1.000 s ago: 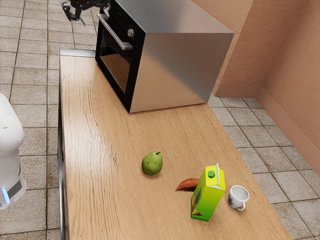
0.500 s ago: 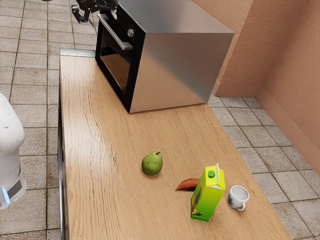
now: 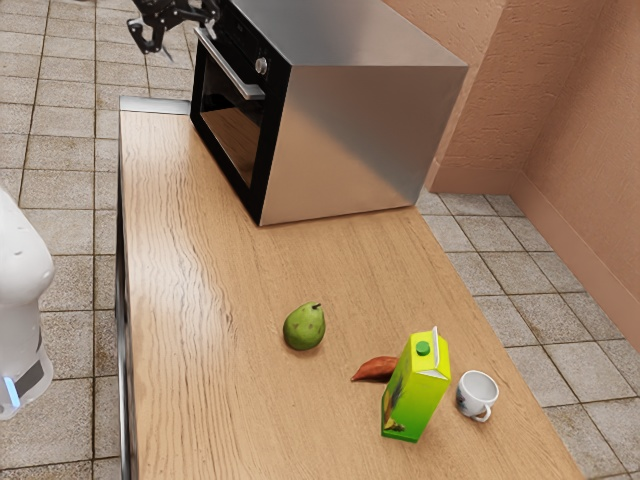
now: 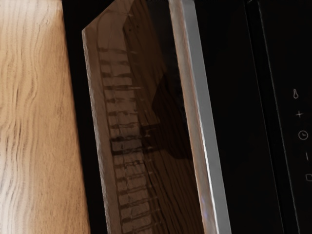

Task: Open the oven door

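My black gripper [image 3: 186,36] is at the top left of the exterior view, in front of the oven's upper front; its two fingers stand apart with nothing seen between them. The steel oven [image 3: 360,130] has its black-framed door [image 3: 234,130] shut. Along the door's upper edge runs the silver handle [image 3: 230,66], with a gap between it and the gripper. In the wrist view the handle [image 4: 200,117] crosses in front of the hand as a long bar, beside the dark door glass [image 4: 131,146], which carries reflections.
A round knob [image 3: 262,66] sits on the oven's control panel. On the wooden table [image 3: 200,300], away from the oven, are a green pear-like fruit [image 3: 304,328], a reddish sweet potato [image 3: 374,370], a green carton [image 3: 418,390] and a white cup [image 3: 477,394].
My hand first shifted toward the exterior view's right, then came back left and slightly lower in the picture. Oven door and table objects have stayed put.
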`<state>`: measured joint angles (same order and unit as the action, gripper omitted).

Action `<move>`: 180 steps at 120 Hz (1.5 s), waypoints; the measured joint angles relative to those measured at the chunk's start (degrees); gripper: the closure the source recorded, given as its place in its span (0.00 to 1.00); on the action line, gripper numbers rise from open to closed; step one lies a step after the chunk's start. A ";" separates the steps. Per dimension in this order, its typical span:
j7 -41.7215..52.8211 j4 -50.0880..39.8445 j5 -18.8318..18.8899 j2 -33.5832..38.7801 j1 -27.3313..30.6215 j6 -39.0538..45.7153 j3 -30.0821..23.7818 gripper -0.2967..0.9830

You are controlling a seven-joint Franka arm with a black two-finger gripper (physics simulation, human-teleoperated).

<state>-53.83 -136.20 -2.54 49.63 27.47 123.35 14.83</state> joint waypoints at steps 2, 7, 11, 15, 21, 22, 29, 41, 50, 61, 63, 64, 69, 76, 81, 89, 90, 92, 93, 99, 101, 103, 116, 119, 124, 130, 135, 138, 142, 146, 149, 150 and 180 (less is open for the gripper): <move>-0.06 0.05 -0.07 -0.23 0.01 -0.02 -0.02 0.24; -0.20 0.23 -0.48 -0.92 0.04 -0.02 -0.04 0.24; -0.31 0.37 -0.82 -1.49 0.08 0.00 -0.05 0.24; -0.40 0.49 -1.08 -1.98 0.10 0.02 -0.05 0.24; -0.54 0.58 -1.38 -2.57 0.12 0.08 -0.06 0.24; -0.57 0.59 -1.43 -2.68 0.12 0.09 -0.06 0.24; -0.70 0.69 -1.65 -3.53 0.13 0.20 -0.06 0.24; -0.90 0.80 -2.06 -4.44 0.07 0.54 -0.10 0.24; -1.02 0.81 -2.50 -4.85 0.10 0.85 -0.14 0.24; -1.15 0.82 -2.80 -5.34 0.12 1.13 -0.14 0.24; -1.17 0.83 -2.83 -5.47 0.13 1.17 -0.15 0.24; -1.18 0.86 -2.85 -5.53 0.13 1.19 -0.15 0.24; -1.23 1.37 -2.92 -5.96 0.13 1.31 -0.16 0.24; -1.30 1.76 -2.98 -6.56 0.13 1.48 -0.26 0.24; -1.34 1.87 -3.01 -6.76 0.13 1.59 -0.30 0.24; -1.40 1.94 -3.07 -6.83 0.13 1.71 -0.32 0.24; -1.41 1.94 -3.08 -6.83 0.13 1.72 -0.32 0.24; -1.42 1.95 -3.09 -6.86 0.13 1.74 -0.32 0.24; -1.43 1.95 -3.09 -6.87 0.13 1.75 -0.31 0.24; -1.46 1.96 -3.12 -6.87 0.16 1.81 -0.29 0.24; -1.47 1.96 -3.12 -6.86 0.18 1.83 -0.28 0.24; -1.48 1.96 -3.13 -6.85 0.19 1.85 -0.28 0.24; -1.53 1.96 -3.15 -6.84 0.21 1.90 -0.25 0.24; -1.51 1.93 -3.17 -6.83 0.21 1.91 -0.25 0.24; -1.47 1.92 -3.19 -6.79 0.21 1.92 -0.24 0.24; -1.43 1.89 -3.21 -6.76 0.22 1.93 -0.24 0.24; -1.40 1.88 -3.23 -6.76 0.22 1.94 -0.24 0.24; -1.38 1.88 -3.23 -6.75 0.22 1.95 -0.24 0.24; -1.35 1.88 -3.24 -6.76 0.22 1.95 -0.24 0.24; -1.33 1.88 -3.24 -6.75 0.22 1.94 -0.24 0.24; -1.31 1.88 -3.26 -6.72 0.22 1.92 -0.22 0.24; -1.30 1.88 -3.27 -6.70 0.22 1.91 -0.21 0.24; -0.76 1.79 -4.23 -6.57 0.61 1.45 -0.06 0.24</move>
<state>-54.59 -134.40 -6.78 43.06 28.07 124.80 14.77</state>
